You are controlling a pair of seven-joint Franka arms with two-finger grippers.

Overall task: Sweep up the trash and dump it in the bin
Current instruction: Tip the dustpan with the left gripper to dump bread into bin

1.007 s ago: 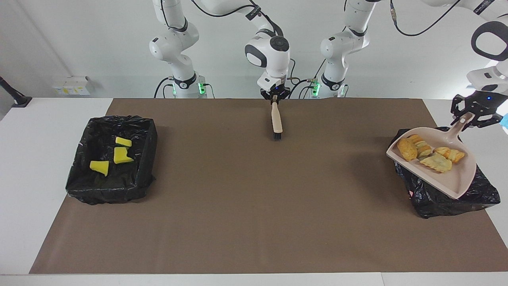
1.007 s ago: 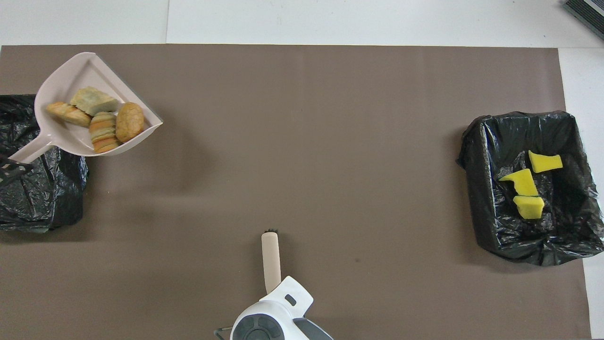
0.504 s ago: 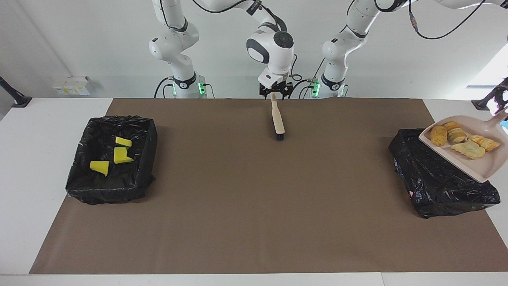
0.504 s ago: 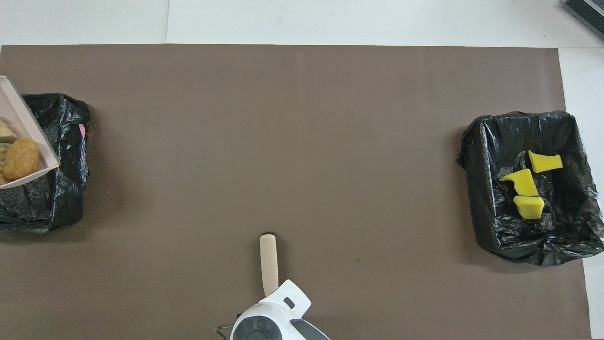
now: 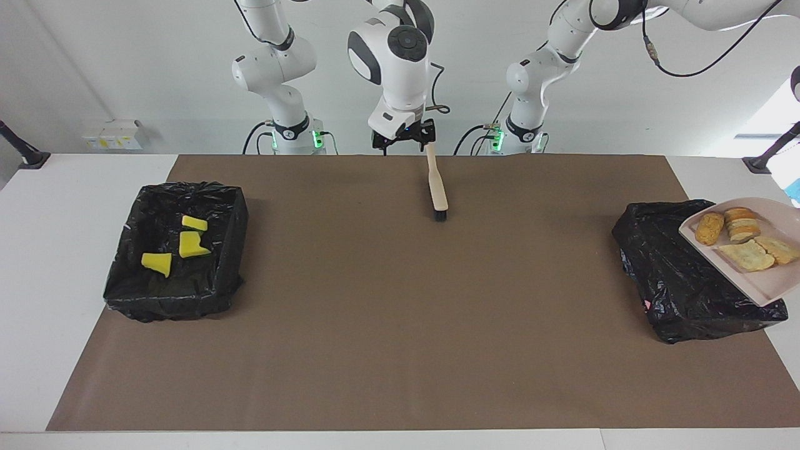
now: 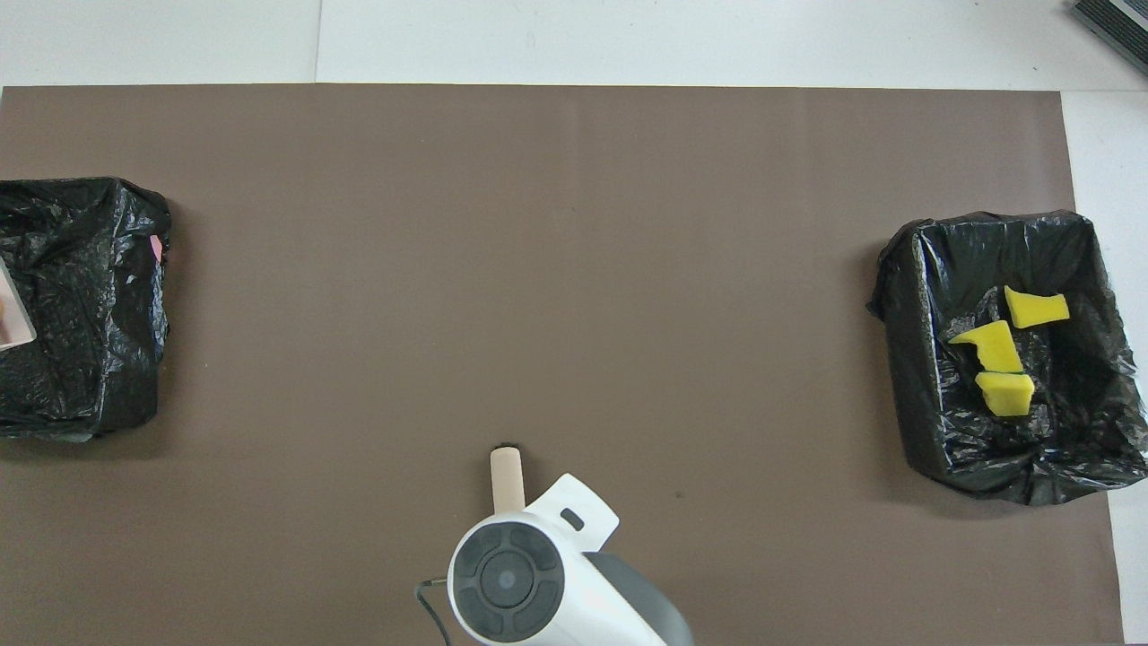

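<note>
A beige brush (image 5: pixel 437 186) lies on the brown mat (image 5: pixel 400 325).

A: Is any text, label, brand, number or sign legible in either view?

B: None. The small pale boxes (image 5: pixel 112 134) by the wall beside the counter (image 5: pixel 37 262) carry yellow patches, but no characters resolve.

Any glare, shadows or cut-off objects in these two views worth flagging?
Facing view: glare speckles the sponge-scrap bin's liner and the second bin's liner; shadows are soft; the frame edge cuts off the dustpan and its handle. Overhead view: even light on the mat; the right arm's wrist covers the handle end of the brush; only a sliver of dustpan shows.
</note>
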